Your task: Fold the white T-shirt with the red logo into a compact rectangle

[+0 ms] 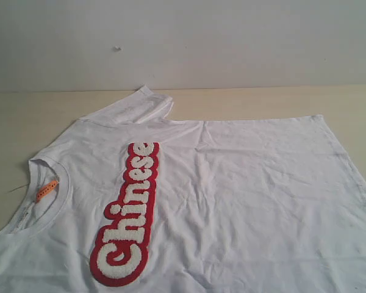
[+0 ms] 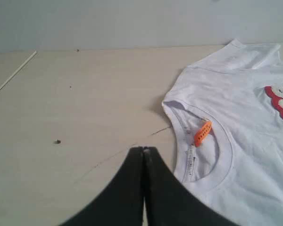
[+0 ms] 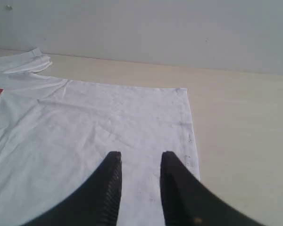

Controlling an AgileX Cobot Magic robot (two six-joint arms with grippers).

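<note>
Evidently no fold is made yet: the white T-shirt [image 1: 244, 183] lies spread flat on the worktop [image 1: 262, 101], red logo [image 1: 127, 213] up. The left claw [image 2: 144, 150] is closed and empty beside the collar [image 2: 230, 150]. The right claw [image 3: 140, 156], partly open, holds nothing above the hem [image 3: 188, 122].

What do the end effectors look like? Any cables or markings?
Both the left end effector and right end effector show two matte black fingers, broad at the base and tapering to rounded tips. The right one's inner edges look finely ridged. No cables or markings show; arms unseen.
</note>
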